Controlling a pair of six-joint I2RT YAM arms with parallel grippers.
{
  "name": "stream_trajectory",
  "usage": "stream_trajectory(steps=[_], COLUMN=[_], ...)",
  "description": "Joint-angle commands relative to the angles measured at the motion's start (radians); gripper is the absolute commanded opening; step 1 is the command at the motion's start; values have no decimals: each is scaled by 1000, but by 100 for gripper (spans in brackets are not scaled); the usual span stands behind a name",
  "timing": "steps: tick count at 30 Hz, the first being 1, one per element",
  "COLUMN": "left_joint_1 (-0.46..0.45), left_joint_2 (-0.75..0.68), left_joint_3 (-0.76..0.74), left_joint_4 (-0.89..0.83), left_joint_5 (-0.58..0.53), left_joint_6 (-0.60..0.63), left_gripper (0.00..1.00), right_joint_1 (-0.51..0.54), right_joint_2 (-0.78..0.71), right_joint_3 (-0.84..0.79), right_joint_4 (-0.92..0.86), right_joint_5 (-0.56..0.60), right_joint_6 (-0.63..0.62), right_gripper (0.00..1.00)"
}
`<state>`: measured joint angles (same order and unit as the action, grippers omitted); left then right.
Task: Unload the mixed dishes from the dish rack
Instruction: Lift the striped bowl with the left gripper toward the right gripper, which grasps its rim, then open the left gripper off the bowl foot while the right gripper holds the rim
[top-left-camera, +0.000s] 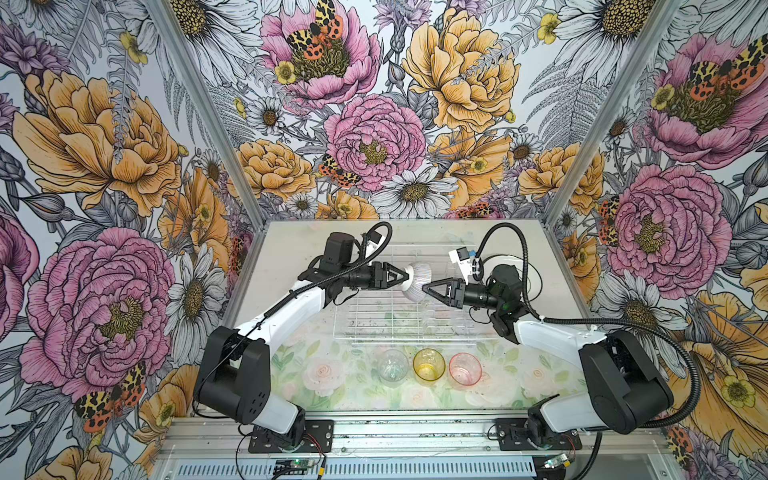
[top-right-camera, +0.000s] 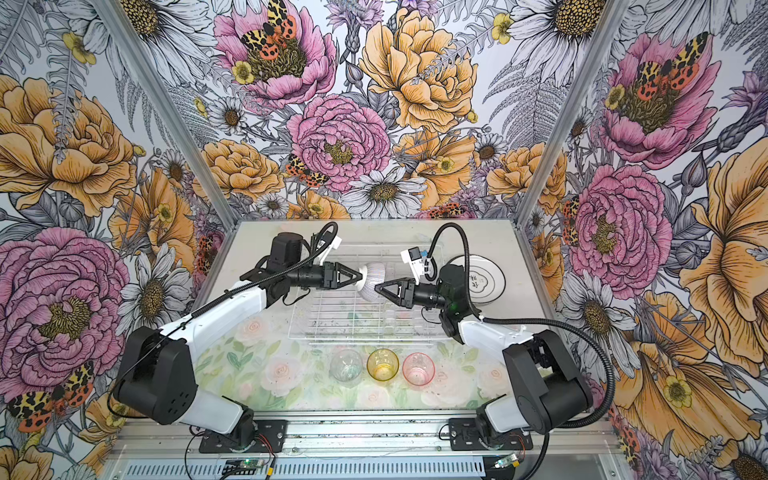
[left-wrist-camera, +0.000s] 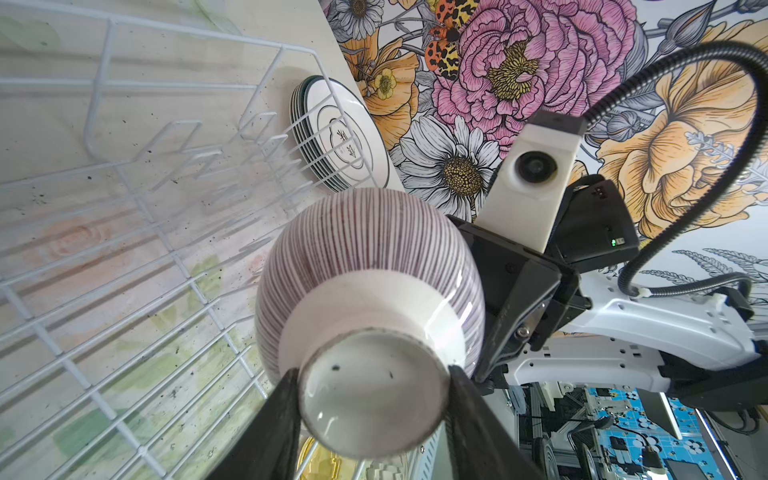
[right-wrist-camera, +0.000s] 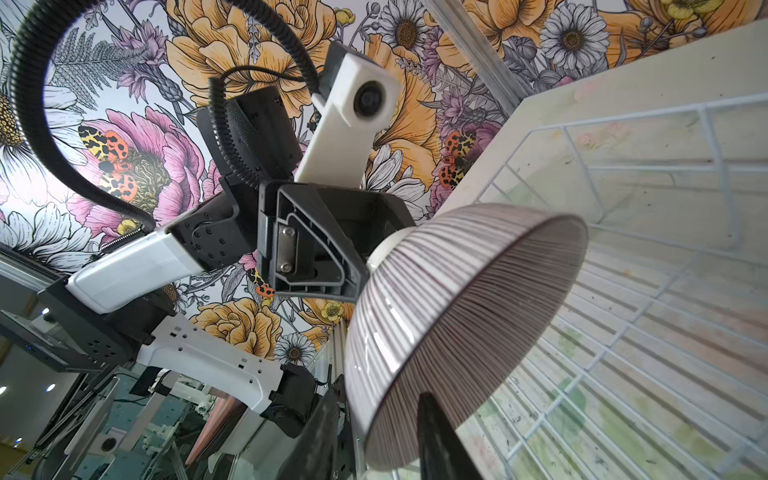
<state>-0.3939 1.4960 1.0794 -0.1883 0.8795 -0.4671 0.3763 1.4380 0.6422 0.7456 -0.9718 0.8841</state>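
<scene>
Left gripper (top-left-camera: 405, 274) (left-wrist-camera: 374, 370): jaws set either side of the white foot of the ribbed bowl (top-left-camera: 419, 276) (left-wrist-camera: 370, 249), pinching it, dark pads hard against the foot ring in the left wrist view. Bowl lies tipped on its side, foot toward the left arm, mouth facing the right arm. Right gripper (top-left-camera: 426, 286) (right-wrist-camera: 376, 399) meets it from the opposite side: one jaw outside the striped wall, one inside the mouth, rim between them. Whether those jaws actually press the rim cannot be told; the contact is blurred and cut off at the edge of the right wrist view. Bowl hangs over the middle of the dish rack (top-left-camera: 374, 320) (left-wrist-camera: 137, 266), seemingly clear of the wire floor. Outward: a stack of plates (top-right-camera: 486, 278) (left-wrist-camera: 345, 137), white with dark rims and printed characters on the top one, sits on the table (top-left-camera: 291, 249) just outside the rack's far right corner, partly hidden by the right arm in both top views. In front of the rack, a row on the floral surface, upright and side by side: clear tumbler (top-left-camera: 392, 365), amber tumbler (top-left-camera: 429, 363), pink tumbler (top-left-camera: 464, 368).
</scene>
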Motion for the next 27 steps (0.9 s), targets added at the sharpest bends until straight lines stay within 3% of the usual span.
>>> stream_trajectory(steps=[1,13,27], left_joint_1=[-9,-34,-55], left_joint_2=[-2,32,49], left_joint_3=[2,7,16], left_joint_4=[104,160,193], left_joint_5=[56,69,75], left_joint_6=[-27,-60,-81], left_gripper=[38,38,38], right_joint_1=[9,14,15], right_joint_2=[13,28,70], right_joint_3=[0,16,34], right_joint_4=[74,135,223], right_joint_5=[-15,-19,-16], right_joint_6=[21,57,108], right_gripper=[33,30,18])
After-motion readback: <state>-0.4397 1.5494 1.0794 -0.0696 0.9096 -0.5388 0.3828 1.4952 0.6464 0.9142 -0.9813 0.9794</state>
